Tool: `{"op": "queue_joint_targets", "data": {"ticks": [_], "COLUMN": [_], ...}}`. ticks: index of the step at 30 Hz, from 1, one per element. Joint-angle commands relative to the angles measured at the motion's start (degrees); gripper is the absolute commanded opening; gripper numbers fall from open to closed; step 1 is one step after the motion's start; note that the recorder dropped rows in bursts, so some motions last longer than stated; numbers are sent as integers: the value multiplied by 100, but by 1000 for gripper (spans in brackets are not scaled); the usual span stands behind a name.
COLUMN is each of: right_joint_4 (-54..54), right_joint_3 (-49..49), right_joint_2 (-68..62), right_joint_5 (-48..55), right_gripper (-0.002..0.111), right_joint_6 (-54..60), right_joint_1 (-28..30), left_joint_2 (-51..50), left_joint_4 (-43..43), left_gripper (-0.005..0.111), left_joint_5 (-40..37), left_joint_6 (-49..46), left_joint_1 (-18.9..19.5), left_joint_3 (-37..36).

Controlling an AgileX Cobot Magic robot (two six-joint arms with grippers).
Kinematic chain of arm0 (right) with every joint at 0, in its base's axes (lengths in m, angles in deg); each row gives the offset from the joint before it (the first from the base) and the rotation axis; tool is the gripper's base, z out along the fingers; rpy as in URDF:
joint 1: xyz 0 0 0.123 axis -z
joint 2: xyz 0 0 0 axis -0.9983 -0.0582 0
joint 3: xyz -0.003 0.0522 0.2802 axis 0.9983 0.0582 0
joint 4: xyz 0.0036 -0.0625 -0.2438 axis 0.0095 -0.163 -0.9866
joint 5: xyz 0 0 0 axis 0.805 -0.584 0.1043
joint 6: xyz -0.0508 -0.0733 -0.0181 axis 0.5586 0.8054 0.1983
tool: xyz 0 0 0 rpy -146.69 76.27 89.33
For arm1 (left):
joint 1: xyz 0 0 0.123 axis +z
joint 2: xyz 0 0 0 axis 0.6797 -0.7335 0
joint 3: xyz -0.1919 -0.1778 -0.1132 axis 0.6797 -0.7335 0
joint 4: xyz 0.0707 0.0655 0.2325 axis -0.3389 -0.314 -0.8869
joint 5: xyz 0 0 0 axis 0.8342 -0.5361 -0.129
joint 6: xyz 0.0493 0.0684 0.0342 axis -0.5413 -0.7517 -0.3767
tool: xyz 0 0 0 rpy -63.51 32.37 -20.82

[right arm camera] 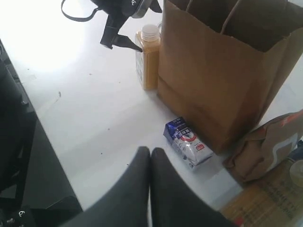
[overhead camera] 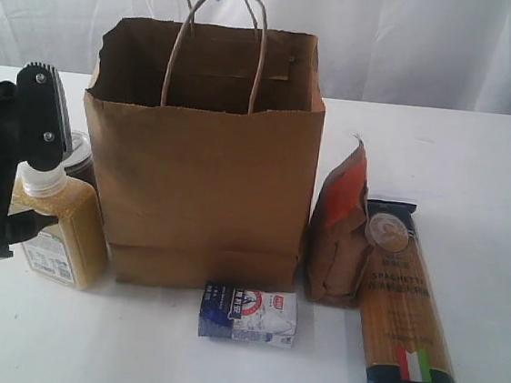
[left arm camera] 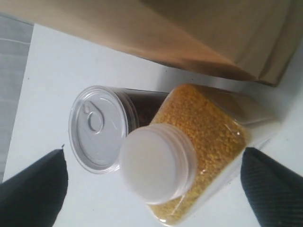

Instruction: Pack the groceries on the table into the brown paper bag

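Beside the tall bag, toward the counter's left edge, stands the yellow grain-filled bottle with a white screw cap (left arm camera: 203, 137). It is upright, and a silver pull-tab can with dark contents (left arm camera: 97, 127) sits right against it on the far side. The left gripper (left arm camera: 151, 187) hangs over the cap with its jaws spread wide, one black finger on either side, neither one touching the bottle.

The boxy brown kraft paper bag with twisted loop handles (overhead camera: 201, 186) is open at the top, and nothing can be seen inside it from here. In front of it lies the small blue-and-white carton (overhead camera: 249, 316). To its right the brown-orange pouch (overhead camera: 338, 237) leans upright, with the long spaghetti packet with dark blue ends (overhead camera: 411, 318) flat just beside it on the plain white counter (overhead camera: 494, 180).

The right gripper (right arm camera: 150, 153) hovers above the counter, empty and pinched closed.

The step in hand looks like the grasp on the bottle. The next move calls for descending, closing below the cap without nudging the can, then lifting clear of the bag's high rim and handles.
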Motion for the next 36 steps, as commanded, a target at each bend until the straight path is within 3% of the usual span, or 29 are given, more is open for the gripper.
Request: {"op": "queue_joint_targets", "data": {"ticks": [1,4,7,15,22,27,36], "right_joint_4": [31,43,58,82,312,312,312], "right_joint_3": [162,190,190,190,190,190,190], "right_joint_2": [10,10,10,10,10,10,10], "right_joint_5": [-105,-105,-105,-105,-105,-143,-188], "right_gripper": [0,0,0,0,0,0,0], "right_joint_6": [2,2,2,2,2,2,2], "right_joint_1": [18,18,18,18,18,18,18], "left_joint_2": [45,70,84,74,74,74,74], "left_joint_4": [55,55,35,-165,-130,-48,704], "left_gripper": [97,97,97,97,97,97,97], "left_joint_5": [33,-96,-234,-133,-43,75,237], "left_joint_6": [446,1845,2600,2771,4541,5096,5255], "left_joint_1": [17,27,27,38,559,576,576], "left_joint_3": [-39,-39,-39,-39,-39,-39,-39]}}
